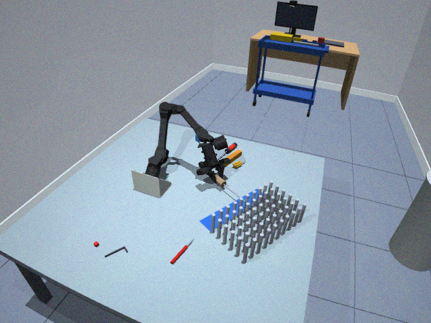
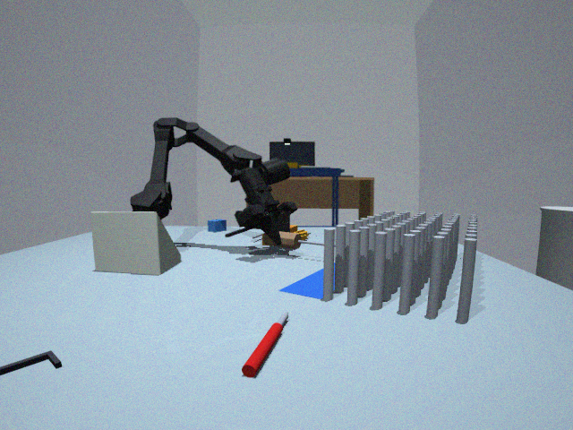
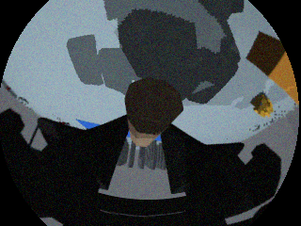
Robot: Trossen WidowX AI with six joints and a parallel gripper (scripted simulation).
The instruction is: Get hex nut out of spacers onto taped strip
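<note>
My gripper (image 1: 218,175) (image 2: 279,239) (image 3: 146,120) is shut on the wooden handle (image 1: 220,180) (image 2: 290,240) (image 3: 152,105) of a thin metal hook tool, low over the table. The tool's shaft (image 1: 231,191) (image 2: 316,244) points at the spacer field; its far end is hidden at the front row, so I cannot tell whether it touches a spacer. The grey metal spacers (image 1: 213,224) (image 2: 466,279) (image 3: 141,157) stand upright in rows. The blue taped strip (image 1: 206,221) (image 2: 307,283) (image 3: 87,124) lies along their front. The nut is not visible.
Near the arm's far side lie an orange bar (image 1: 234,156) (image 3: 288,75), a yellow item (image 1: 237,164) (image 3: 262,104) and a red-black screwdriver (image 1: 231,147). A pale wedge (image 1: 147,184) (image 2: 125,243) stands by the base. A red screwdriver (image 1: 179,254) (image 2: 263,349) and hex key (image 1: 115,252) lie nearer the camera.
</note>
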